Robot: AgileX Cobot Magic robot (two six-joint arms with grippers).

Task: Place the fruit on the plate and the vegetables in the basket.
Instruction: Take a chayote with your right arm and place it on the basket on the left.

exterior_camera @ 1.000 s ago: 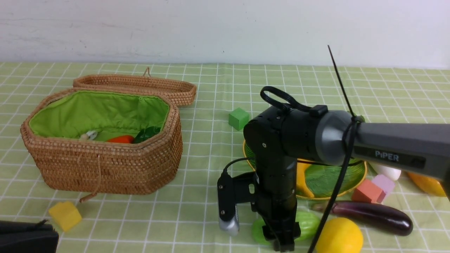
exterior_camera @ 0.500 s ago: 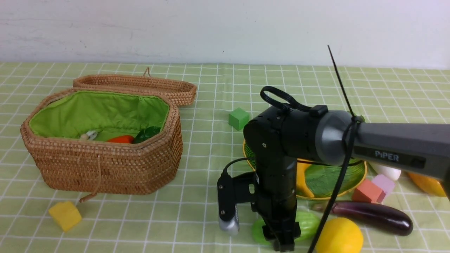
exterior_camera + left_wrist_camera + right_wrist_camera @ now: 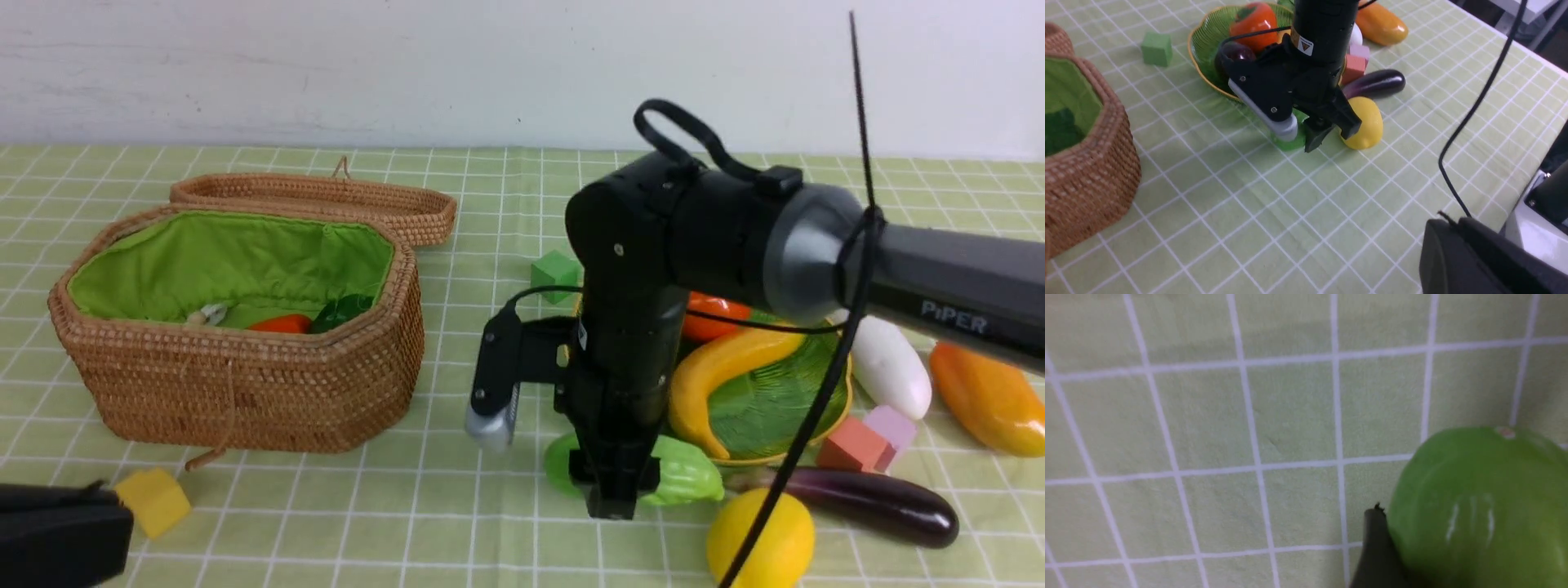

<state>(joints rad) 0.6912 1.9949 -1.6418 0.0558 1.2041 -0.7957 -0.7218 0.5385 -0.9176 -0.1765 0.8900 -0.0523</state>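
Right jaws clamp the light green gourd (image 3: 686, 478) between them, beside the plate (image 3: 767, 412); left jaws closed.

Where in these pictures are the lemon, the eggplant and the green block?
lemon (image 3: 781, 541): front view, right half of rind.
eggplant (image 3: 873, 500): front view, middle of body.
green block (image 3: 550, 271): front view, front face.

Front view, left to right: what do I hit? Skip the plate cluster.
Yellow foam block → brown woven wicker basket with green lining → green foam cube → light green ridged gourd in the right gripper → yellow lemon → long dark purple eggplant → orange-yellow mango.
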